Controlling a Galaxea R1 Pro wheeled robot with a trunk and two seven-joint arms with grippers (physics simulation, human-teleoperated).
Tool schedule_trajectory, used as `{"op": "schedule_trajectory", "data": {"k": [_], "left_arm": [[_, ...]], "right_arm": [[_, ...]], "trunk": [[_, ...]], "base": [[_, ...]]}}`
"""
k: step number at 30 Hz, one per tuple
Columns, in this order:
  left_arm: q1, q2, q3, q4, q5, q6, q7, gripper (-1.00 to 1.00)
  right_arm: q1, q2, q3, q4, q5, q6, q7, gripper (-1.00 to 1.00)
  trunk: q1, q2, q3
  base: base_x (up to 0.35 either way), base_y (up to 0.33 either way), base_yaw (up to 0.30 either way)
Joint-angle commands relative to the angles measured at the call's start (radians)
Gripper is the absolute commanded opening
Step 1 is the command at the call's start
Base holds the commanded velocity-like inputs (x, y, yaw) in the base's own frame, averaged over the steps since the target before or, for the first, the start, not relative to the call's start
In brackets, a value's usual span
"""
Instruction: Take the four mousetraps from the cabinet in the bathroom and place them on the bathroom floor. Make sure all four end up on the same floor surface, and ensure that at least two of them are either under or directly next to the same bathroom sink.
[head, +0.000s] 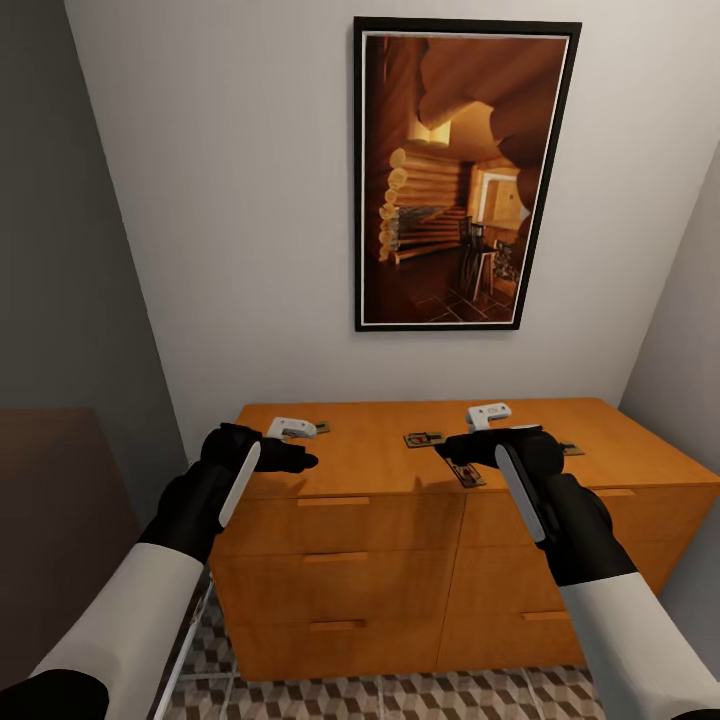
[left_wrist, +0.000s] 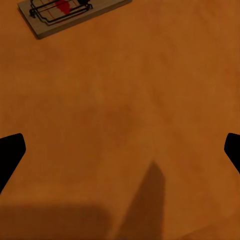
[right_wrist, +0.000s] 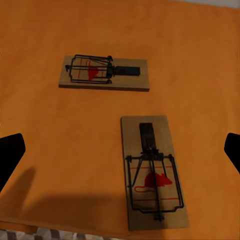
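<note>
Four mousetraps lie on the orange dresser (head: 400, 470) at mid-frame: one (head: 424, 439) centre, one (head: 466, 473) at the front edge below the right gripper (head: 447, 449), one (head: 571, 449) right, one (head: 318, 427) left behind the left gripper (head: 305, 461). Both jaws stand wide, holding nothing. Cube-patterned floor (head: 400, 695) shows at the bottom.

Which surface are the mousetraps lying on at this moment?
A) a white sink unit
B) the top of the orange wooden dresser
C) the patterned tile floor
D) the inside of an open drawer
B: in the right wrist view two mousetraps lie flat on the top of the orange wooden dresser, under the open right hand, and the drawers below are closed.
</note>
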Motion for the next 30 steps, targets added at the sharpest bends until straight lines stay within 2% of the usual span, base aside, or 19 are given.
{"op": "schedule_trajectory", "data": {"k": [1,30], "left_arm": [[-0.001,0.0,0.0,-0.001,0.001,0.004,0.0,1.0],[-0.001,0.0,0.002,-0.001,0.0,0.004,0.0,1.0]], "right_arm": [[-0.001,-0.001,0.001,-0.001,-0.007,0.004,-0.003,1.0],[-0.001,-0.001,0.003,0.0,-0.008,0.004,0.003,1.0]], "trunk": [[0.0,-0.001,-0.001],[0.0,-0.001,-0.001]], "base": [[0.0,0.0,0.0],[0.0,0.0,0.0]]}}
